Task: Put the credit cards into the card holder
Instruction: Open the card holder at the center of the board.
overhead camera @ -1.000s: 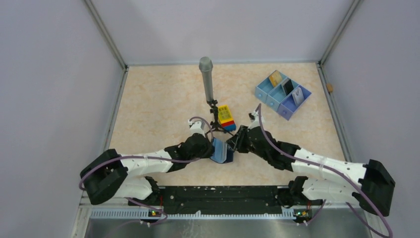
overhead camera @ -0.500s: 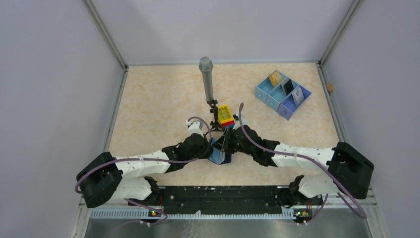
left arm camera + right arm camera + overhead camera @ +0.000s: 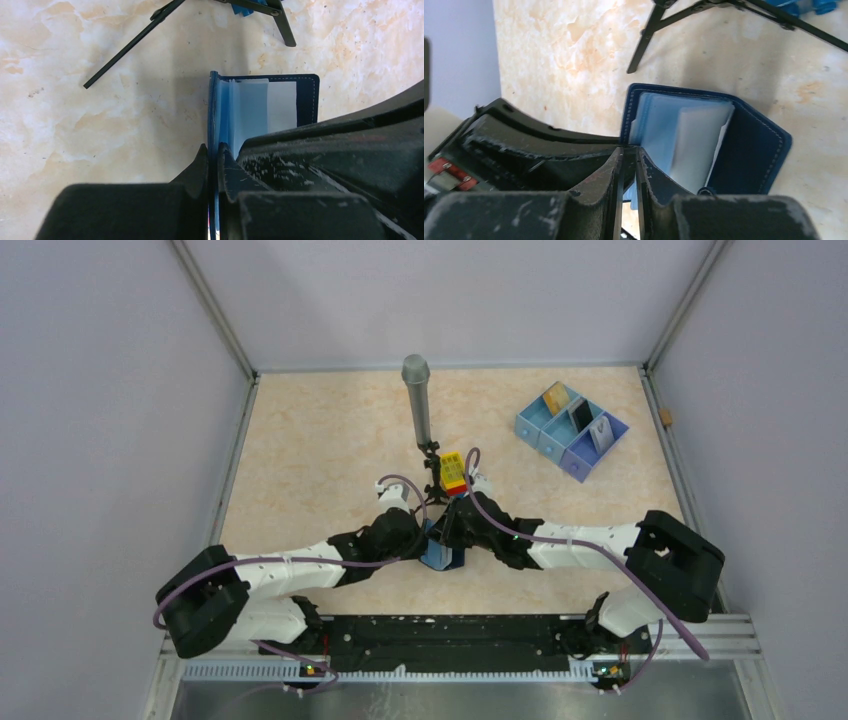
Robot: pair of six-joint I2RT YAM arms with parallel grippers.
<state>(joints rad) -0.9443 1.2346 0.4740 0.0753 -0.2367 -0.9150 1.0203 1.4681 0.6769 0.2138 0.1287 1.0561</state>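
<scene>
The card holder [image 3: 443,557], a navy wallet, stands open on the table between both arms. Its light-blue inside holds a pale rectangle [image 3: 272,105]. My left gripper [image 3: 214,147] is shut on the holder's left cover [image 3: 214,100], seen edge-on. My right gripper [image 3: 628,148] has its tips at that same cover edge [image 3: 625,115]. Its jaws stand a thin slit apart, and whether they pinch anything is hidden. The credit cards stand in the far-right tray: gold [image 3: 556,397], dark [image 3: 580,415] and pale [image 3: 600,435].
A grey microphone [image 3: 417,400] stands on a black tripod just behind the holder, its legs [image 3: 644,40] close to both grippers. A yellow-topped toy block [image 3: 453,470] sits beside the tripod. The pale blue three-compartment tray [image 3: 530,430] is at the far right.
My right arm has swung left onto the card holder and its jaws have narrowed. My left gripper has stayed shut on the cover.
</scene>
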